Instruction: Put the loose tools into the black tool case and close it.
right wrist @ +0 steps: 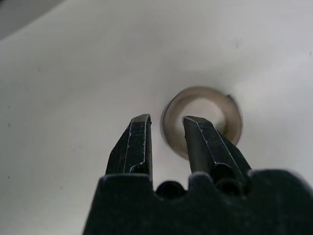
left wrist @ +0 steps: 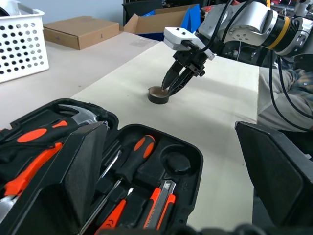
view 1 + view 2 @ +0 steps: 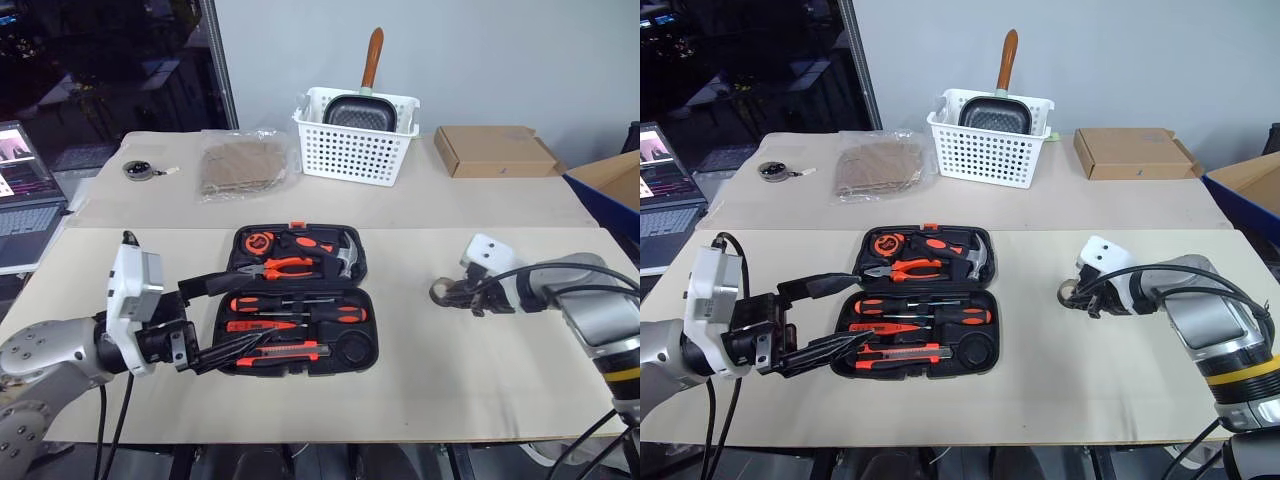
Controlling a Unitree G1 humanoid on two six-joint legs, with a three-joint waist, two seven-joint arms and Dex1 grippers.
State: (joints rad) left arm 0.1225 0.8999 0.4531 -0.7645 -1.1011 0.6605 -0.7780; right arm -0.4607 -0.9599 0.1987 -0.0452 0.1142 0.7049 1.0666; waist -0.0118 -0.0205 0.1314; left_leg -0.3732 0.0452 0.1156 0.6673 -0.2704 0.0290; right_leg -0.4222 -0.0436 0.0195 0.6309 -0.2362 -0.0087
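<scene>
The black tool case (image 3: 372, 360) lies open at the middle of the table. In its near half sit two orange-and-black screwdrivers (image 3: 300, 303), a slim red tester (image 3: 262, 325) and the utility knife (image 3: 285, 352); a round slot (image 3: 350, 346) is empty. My left gripper (image 3: 245, 308) hangs wide open and level over the case's left edge, holding nothing. The greyish tape roll (image 2: 158, 95) lies flat on the table to the right of the case. My right gripper (image 1: 166, 120) points down onto it. One finger (image 1: 205, 142) is in its hole and the other outside its wall, a gap still showing.
Pliers (image 3: 285, 266) and a hammer (image 3: 345, 255) lie in the case's far half. At the back stand a white basket (image 3: 355, 150) holding a pan, a cardboard box (image 3: 492, 150) and a plastic bag (image 3: 242, 165). A laptop (image 3: 20, 195) is off the left edge.
</scene>
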